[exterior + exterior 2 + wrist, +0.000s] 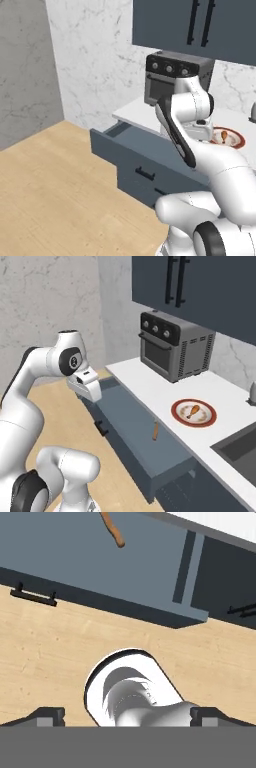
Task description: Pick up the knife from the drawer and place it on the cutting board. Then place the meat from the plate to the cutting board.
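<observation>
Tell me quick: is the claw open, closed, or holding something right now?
Claw: open, holding nothing; its tips sit far apart over the wooden floor beside the open drawer.

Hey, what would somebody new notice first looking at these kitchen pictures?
Probably the open drawer, pulled out from under the white counter, with a slim brown-handled object lying inside near its back edge. Next, the plate with the meat on the counter, in front of the toaster oven. The gripper hangs above the wooden floor beside the drawer.
</observation>
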You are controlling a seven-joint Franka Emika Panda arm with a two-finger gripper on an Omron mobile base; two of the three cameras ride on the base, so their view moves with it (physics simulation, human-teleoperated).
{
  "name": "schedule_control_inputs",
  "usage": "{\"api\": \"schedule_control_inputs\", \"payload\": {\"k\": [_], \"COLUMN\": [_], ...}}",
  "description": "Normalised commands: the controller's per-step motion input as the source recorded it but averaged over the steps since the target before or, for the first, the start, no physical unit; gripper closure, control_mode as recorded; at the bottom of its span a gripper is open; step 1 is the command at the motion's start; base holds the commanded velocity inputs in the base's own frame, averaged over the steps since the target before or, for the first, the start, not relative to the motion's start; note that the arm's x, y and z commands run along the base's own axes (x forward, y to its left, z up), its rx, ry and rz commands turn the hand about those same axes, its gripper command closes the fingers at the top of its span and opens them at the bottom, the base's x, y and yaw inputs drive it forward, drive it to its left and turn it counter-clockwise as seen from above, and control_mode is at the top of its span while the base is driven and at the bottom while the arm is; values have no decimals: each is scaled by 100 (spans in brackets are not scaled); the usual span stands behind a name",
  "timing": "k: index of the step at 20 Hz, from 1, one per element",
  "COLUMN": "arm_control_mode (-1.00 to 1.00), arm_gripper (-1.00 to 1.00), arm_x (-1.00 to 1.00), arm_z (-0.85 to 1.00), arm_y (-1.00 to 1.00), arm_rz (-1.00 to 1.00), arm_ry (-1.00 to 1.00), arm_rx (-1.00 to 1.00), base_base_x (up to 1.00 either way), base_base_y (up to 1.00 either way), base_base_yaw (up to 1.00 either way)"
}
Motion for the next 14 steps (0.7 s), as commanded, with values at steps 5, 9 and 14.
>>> {"api": "schedule_control_inputs", "payload": {"k": [5,9,14], "arm_control_mode": [100,100,-100], "arm_gripper": [-100,-100,-100], "arm_x": [0,0,0], "arm_z": [0,0,-22], "arm_y": [0,0,-31], "arm_rz": [0,0,0], "arm_ry": [0,0,9], "arm_rx": [0,0,6], "base_base_x": [0,0,0], "base_base_y": [-72,-44,-9], "base_base_yaw": [22,6,0]}}
